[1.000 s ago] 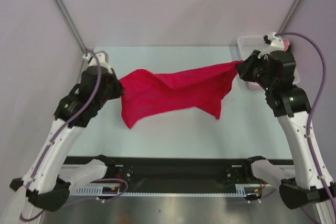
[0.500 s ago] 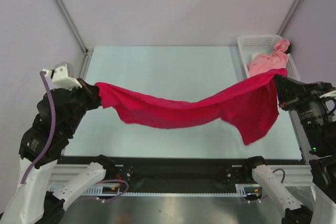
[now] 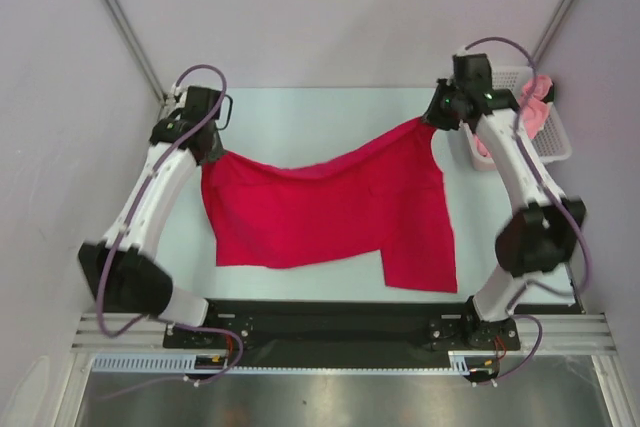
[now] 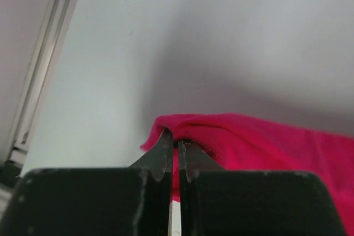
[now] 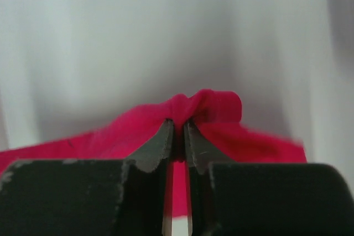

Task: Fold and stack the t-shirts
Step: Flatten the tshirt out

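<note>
A: Top view. Where's the red shirt [image 3: 320, 212]?
B: Held up over the table [image 3: 310, 112], mid-field. Its long axis runs left to right. The far edge sags between two raised corners, and the body hangs toward the near edge from both grippers. The right part reaches nearer than the left.
A: Who has which corner?
B: Left gripper [image 3: 210, 150] is at the far-left corner, right gripper [image 3: 434, 123] at the far-right one. Each arm is nearest its own corner, with no crossing.
A: Pink shirt?
B: Pink shirt [image 3: 540, 99] is bundled in the basket [image 3: 556, 147], far right, just beyond the right arm. It lies apart from the red one.
A: Left wrist view.
B: Left gripper [image 4: 176, 143] has its jaws together, pinching a rolled edge of the red shirt [image 4: 265, 142]. The cloth trails off right of the fingers, over bare table.
A: Right wrist view.
B: Right gripper [image 5: 178, 124] is clamped on a bunched fold of red shirt [image 5: 213, 105]. Only a slim gap shows between the jaws, and it's filled with cloth. The rest spreads low on both sides, more to the left.
A: Read for the next move?
B: My guess is the shirt is being laid out for folding. A fold would carry the far corners toward the near edge, across the short axis, with the arms moving in parallel. Risk: the uneven near edge folds crooked.
</note>
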